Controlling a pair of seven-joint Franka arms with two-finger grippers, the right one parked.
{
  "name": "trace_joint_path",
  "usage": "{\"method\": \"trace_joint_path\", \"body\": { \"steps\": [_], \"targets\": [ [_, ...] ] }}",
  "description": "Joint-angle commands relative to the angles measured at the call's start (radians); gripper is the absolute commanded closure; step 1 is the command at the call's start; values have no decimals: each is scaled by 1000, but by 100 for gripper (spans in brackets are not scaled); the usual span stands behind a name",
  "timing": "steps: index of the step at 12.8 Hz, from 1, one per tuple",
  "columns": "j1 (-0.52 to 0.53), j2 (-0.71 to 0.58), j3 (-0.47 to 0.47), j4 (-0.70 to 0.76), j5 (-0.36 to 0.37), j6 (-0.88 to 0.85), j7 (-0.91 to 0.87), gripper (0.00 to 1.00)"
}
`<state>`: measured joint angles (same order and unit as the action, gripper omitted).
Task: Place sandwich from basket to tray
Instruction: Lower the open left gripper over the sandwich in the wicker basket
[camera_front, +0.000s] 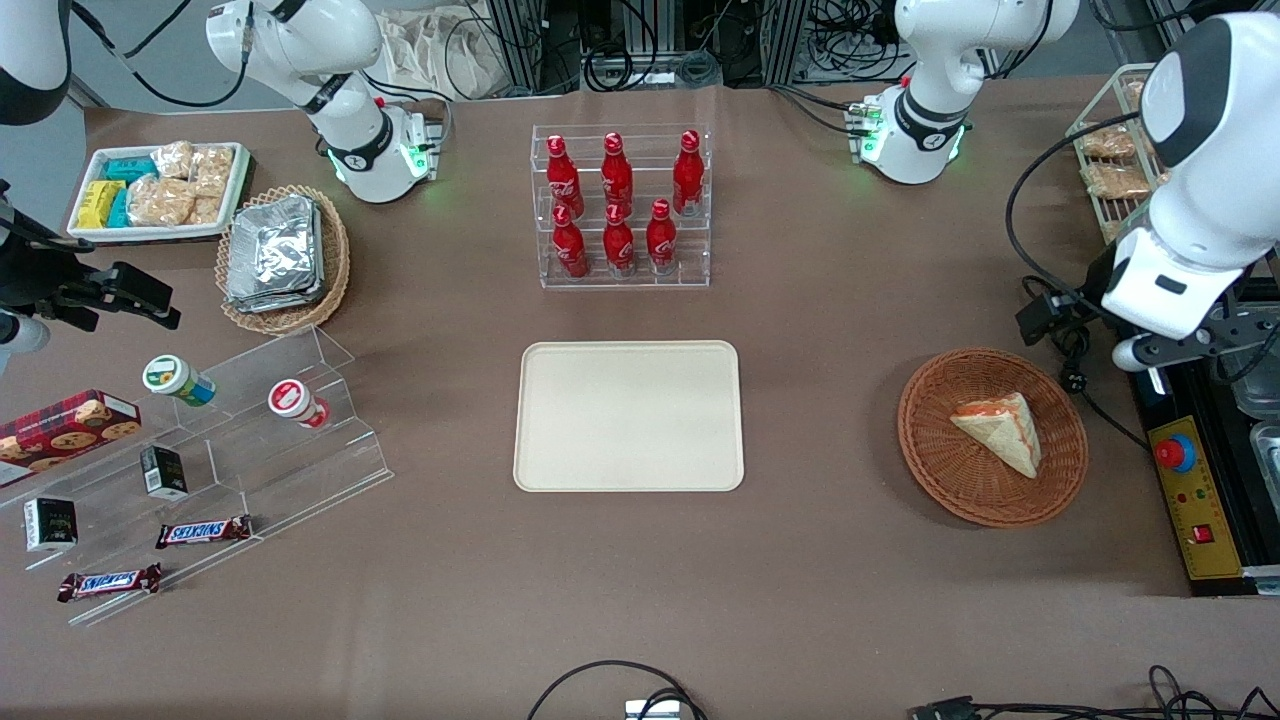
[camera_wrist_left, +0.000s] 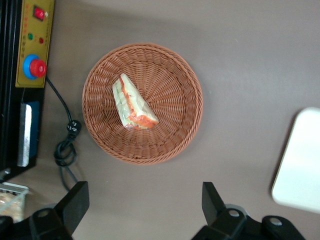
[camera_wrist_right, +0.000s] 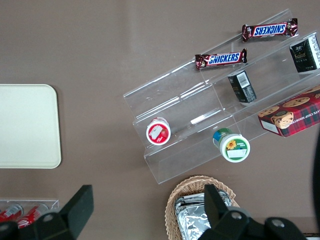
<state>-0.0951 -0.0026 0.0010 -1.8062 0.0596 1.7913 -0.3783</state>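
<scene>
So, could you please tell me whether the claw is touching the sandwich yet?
Apart. The left wrist view shows the open claw hanging above bare table beside the basket, with the sandwich lying untouched inside it, well clear of both fingers.

Six red bottles (camera_front: 617, 205), two Snickers bars (camera_front: 203, 531), one sandwich (camera_front: 1000, 430).

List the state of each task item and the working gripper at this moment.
sandwich: lying in the basket, not gripped.
basket: on the table, holding only the sandwich.
tray: bare, nothing on it.
left gripper: open, above the table beside the basket, holding nothing.
</scene>
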Motion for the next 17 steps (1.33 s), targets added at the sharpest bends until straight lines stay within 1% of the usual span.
{"method": "trace_joint_path", "body": {
  "steps": [1,4,6,8,10,11,13,17],
  "targets": [
    [3,3,27,-73,16,89,-144,0],
    [5,41,40,-91,16,114,-293,0],
    [3,78,75,-96,17,140,-309,0],
    [3,110,91,-107,17,166,-312,0],
    [3,142,114,-151,16,262,-314,0],
    [3,148,132,-203,6,339,-318,0],
    [3,179,134,-267,-3,463,-355,0],
    [2,259,135,-260,-17,543,-395,0]
  ]
}}
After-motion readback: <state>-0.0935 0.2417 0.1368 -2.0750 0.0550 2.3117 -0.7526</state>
